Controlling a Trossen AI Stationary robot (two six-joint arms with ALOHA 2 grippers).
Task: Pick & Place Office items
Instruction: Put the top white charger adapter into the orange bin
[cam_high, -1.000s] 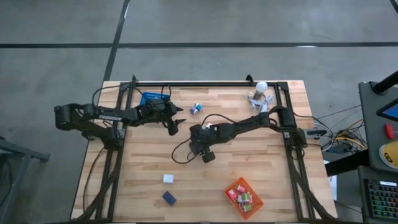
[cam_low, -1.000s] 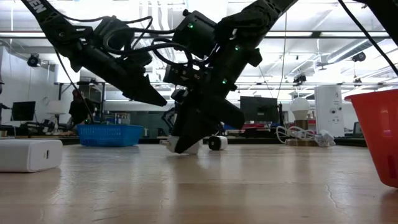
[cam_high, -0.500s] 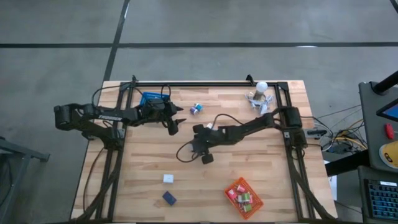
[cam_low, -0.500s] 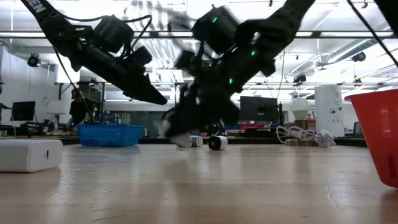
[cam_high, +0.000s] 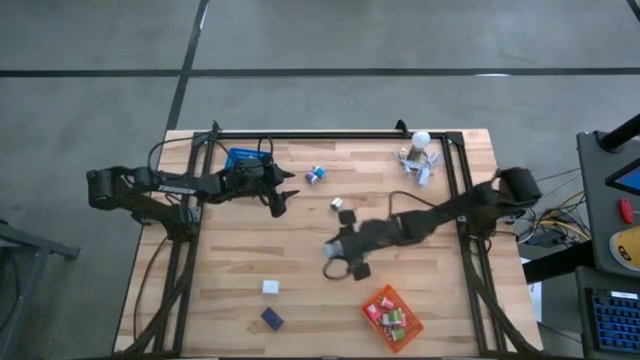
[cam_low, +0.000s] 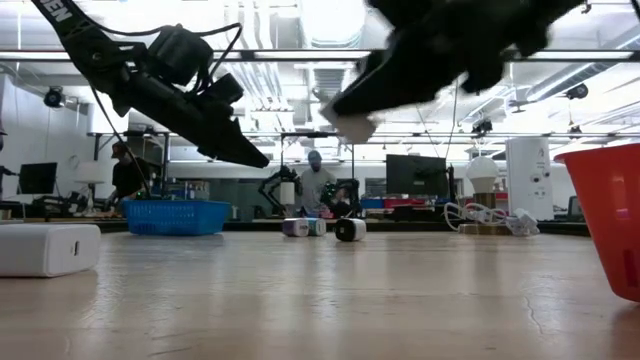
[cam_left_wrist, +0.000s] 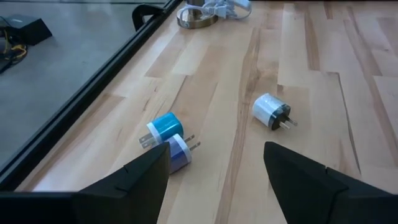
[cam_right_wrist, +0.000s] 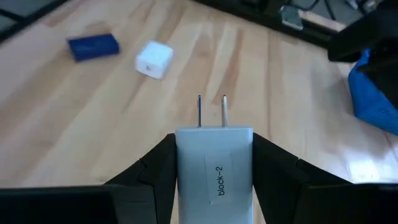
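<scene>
Above the pale wooden counter (cam_high: 420, 270), the right tool (cam_right_wrist: 214, 180) grips a white two-pronged charger block (cam_right_wrist: 215, 163) still away from the orange mesh basket (cam_high: 391, 317); a fast swing could shake it loose, while the left tool (cam_left_wrist: 214, 168) hovers unclenched.

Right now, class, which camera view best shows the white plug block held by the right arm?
The right wrist view: the white plug block fills it, prongs and label clear between the fingers. The low view shows it blurred; the high view barely.
</scene>
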